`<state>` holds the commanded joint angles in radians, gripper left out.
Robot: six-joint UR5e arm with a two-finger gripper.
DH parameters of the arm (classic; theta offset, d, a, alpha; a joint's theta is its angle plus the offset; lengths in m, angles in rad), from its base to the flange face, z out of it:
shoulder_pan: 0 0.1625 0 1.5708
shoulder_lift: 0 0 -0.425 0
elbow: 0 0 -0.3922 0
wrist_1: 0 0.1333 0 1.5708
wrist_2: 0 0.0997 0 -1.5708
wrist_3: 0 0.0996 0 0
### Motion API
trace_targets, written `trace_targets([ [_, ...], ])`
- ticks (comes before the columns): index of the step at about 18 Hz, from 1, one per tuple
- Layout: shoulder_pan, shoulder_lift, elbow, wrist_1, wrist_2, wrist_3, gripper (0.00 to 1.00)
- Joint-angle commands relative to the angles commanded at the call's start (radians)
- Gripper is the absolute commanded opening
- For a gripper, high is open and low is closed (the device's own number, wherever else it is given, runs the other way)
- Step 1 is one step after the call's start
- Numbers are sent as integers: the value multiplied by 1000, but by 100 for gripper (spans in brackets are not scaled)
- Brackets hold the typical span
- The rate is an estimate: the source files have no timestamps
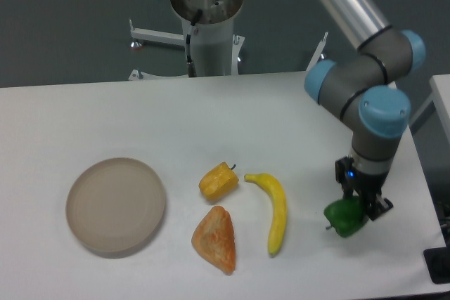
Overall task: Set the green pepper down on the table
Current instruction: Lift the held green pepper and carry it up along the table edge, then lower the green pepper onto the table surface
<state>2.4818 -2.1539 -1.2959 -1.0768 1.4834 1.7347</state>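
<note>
You see the white table [211,117] before a dark wall. On it lie a plate [116,205], banana [275,209], bread [215,239] and yellow pepper [219,181]. Your gripper [357,210] clasps the green pepper [343,218], right of the banana.

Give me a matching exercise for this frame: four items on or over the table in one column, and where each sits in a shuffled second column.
Column 1:
1. green pepper
2. banana
3. plate
4. yellow pepper

Column 2:
A. far left of the table
B. held in the gripper, right of the other food
C. just above the orange wedge-shaped piece
D. between the yellow pepper and the gripper

Pairs: 1-B, 2-D, 3-A, 4-C
</note>
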Motion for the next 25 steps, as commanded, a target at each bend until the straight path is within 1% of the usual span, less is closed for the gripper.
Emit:
trace_targets([
  [2,21,32,-58,2,-11,34,36],
  [5,68,74,-137,3,-49,120,36],
  [7,87,98,-175,5,-52,137,36],
  [9,100,100,-193,5,-52,137,36],
  [12,112,118,-221,-2,-58,112,36],
  [15,124,124,-250,-2,-72,42,36],
  [18,143,124,-261,-9,-115,17,36],
  [25,154,124,-287,-17,-115,-60,36],
])
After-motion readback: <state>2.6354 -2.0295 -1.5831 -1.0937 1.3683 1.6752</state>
